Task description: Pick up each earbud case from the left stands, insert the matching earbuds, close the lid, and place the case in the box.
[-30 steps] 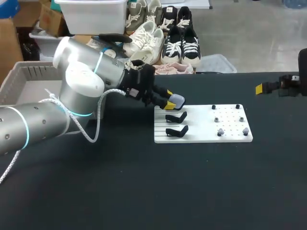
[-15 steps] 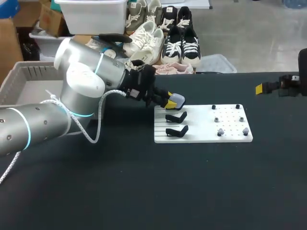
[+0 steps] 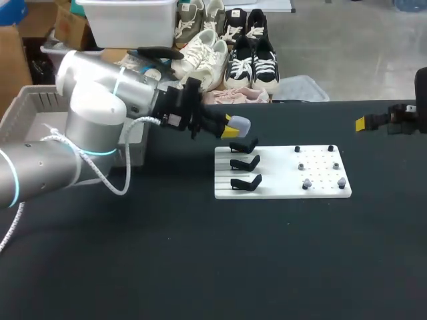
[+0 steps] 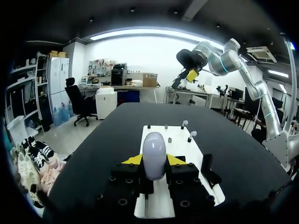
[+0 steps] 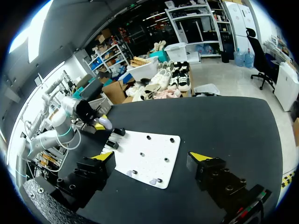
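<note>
Earbud case (image 3: 241, 125) aloft, pinched at its sides between the yellow tips of your left gripper (image 3: 233, 127), above the far end of the row of stands and touching none of them.

Across the black worktop (image 3: 200, 267), your left arm (image 3: 87, 127) comes in low from the left. Behind its elbow, at the worktop's left edge, stands the grey box (image 3: 33, 110) where the case is to end up. The white plate (image 3: 280, 190) lies just ahead of the gripper. Three black stands (image 3: 245, 163) line the plate's left side, all bare as far as the head view shows. Small pale earbuds (image 3: 307, 183) sit on pegs on its right side.

The left wrist view shows the case (image 4: 154, 154) with its long axis running out along the fingers, rounded end pointing ahead over the plate. No lid seam can be made out.

Your right gripper (image 5: 153, 157) hangs well apart at the right, fingers wide and holding nothing. From its own view the plate lies just ahead, with the earbuds on its near edge.

The coming move likely turns on this: the earbuds lie to the right of the held case, beyond the stands, and nearer your right arm than your left. The box lies the opposite way.
</note>
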### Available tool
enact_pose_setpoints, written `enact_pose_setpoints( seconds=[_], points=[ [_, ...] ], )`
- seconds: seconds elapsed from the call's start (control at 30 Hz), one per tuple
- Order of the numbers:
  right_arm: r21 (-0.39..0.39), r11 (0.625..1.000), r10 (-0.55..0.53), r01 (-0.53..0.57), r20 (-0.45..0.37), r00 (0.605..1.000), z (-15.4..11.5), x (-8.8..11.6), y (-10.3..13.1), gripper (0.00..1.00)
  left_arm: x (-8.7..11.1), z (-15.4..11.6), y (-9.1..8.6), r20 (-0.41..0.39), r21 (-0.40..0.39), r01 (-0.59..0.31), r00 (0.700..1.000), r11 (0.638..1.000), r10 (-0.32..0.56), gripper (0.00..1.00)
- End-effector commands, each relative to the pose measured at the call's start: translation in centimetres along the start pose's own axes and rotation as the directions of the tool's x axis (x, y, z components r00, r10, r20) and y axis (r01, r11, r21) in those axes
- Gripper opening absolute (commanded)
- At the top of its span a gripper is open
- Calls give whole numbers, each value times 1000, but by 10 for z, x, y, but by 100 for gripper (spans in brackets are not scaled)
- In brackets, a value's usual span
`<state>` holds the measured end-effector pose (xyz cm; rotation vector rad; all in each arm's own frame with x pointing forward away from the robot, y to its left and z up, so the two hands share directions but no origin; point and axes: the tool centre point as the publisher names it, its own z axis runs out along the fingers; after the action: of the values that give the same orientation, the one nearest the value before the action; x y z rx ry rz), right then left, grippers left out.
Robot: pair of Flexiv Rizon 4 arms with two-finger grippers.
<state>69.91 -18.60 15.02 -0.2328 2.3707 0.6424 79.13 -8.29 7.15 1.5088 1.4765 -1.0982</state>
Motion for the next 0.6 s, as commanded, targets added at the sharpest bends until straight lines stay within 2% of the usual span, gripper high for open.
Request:
enact_pose_setpoints(
  seconds=[0.03, 0.1, 0.17, 0.3, 0.6],
  points=[
    [-3, 1000, -1, 1, -1, 1000, 1, 0, -1, 100, -14, -16, -40, 48, -72, -14, 999, 997, 18, 0],
    [-3, 1000, -1, 1, -1, 1000, 1, 0, -1, 100, -22, -20, -52, 80, -101, -64, 994, 993, 72, 0],
    [-3, 1000, -1, 1, -1, 1000, 1, 0, -1, 100, -31, -24, -63, 109, -92, -54, 992, 994, 64, 0],
    [-3, 1000, -1, 1, -1, 1000, 1, 0, -1, 100, -44, -28, -84, 160, -108, -97, 981, 989, 113, 0],
    [-3, 1000, -1, 1, -1, 1000, 1, 0, -1, 100, -59, -22, -106, 206, -144, -92, 971, 985, 121, 0]
  ],
)
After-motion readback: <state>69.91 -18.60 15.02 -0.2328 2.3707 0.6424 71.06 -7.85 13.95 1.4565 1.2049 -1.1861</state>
